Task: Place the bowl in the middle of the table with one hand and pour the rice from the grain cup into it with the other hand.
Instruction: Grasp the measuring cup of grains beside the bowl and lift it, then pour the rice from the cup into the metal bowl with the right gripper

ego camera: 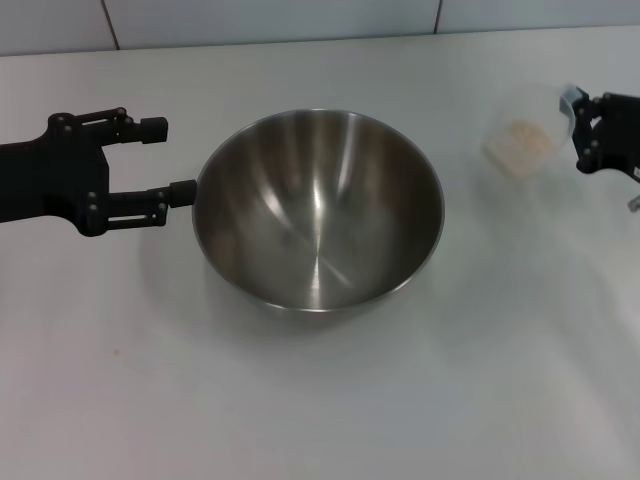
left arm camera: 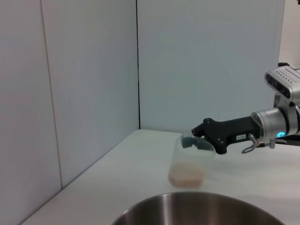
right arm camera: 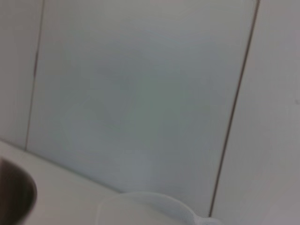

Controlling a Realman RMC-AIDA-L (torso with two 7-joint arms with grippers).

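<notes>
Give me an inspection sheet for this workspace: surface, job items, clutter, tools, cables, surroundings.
Surface: white table, smooth, bare in front.
Job items: steel bowl near the middle, upright, no rice inside. Clear cup to the robot's right of it, upright, rice in its bottom.
Clutter: nothing seen.
Tools: left tool open beside the bowl's rim, lower finger at the rim. Right tool at the cup's rim, apparently gripping it.
Cables: a short wire loop at the right arm's wrist, seen from the left wrist.
Surroundings: pale panelled wall behind the table.
</notes>
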